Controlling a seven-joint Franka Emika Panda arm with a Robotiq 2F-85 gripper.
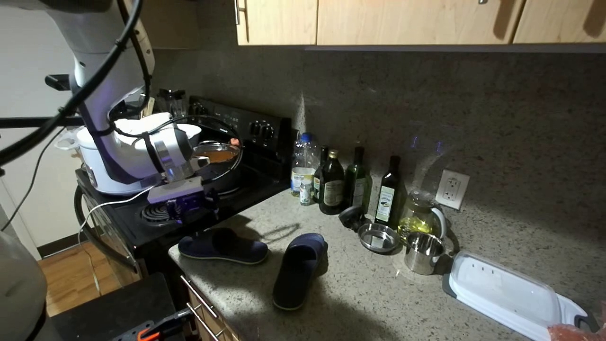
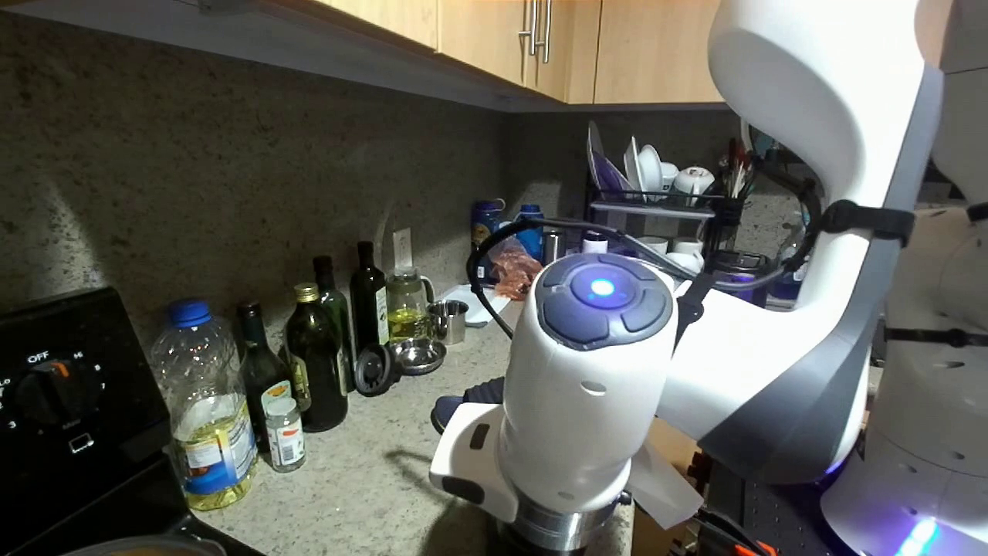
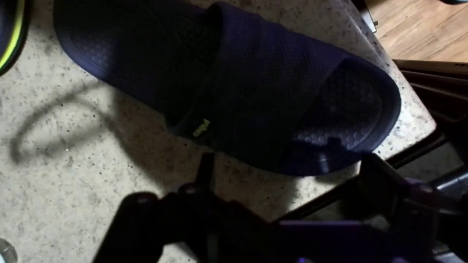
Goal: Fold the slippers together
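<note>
Two dark navy slippers lie apart on the speckled counter, soles down. The slipper nearer the stove (image 1: 222, 248) has its open toe by the counter's corner; its strap fills the wrist view (image 3: 256, 84). The farther slipper (image 1: 298, 270) lies at an angle to it, toe towards the wall. Only its edge shows in the wrist view (image 3: 12, 36), and it is partly hidden behind the arm in an exterior view (image 2: 482, 394). My gripper (image 1: 195, 215) is open and empty above the stove-side slipper's toe end. Its fingers (image 3: 289, 157) are spread at that slipper's side edge, apparently not touching it.
Several bottles (image 1: 334, 184) stand along the wall, with a metal dish (image 1: 378, 237), a metal cup (image 1: 424, 253) and a glass jug (image 1: 416, 215). The stove with a covered pan (image 1: 218, 154) and a white pot (image 1: 113, 163) adjoins the counter. Cabinets (image 1: 416, 21) hang above.
</note>
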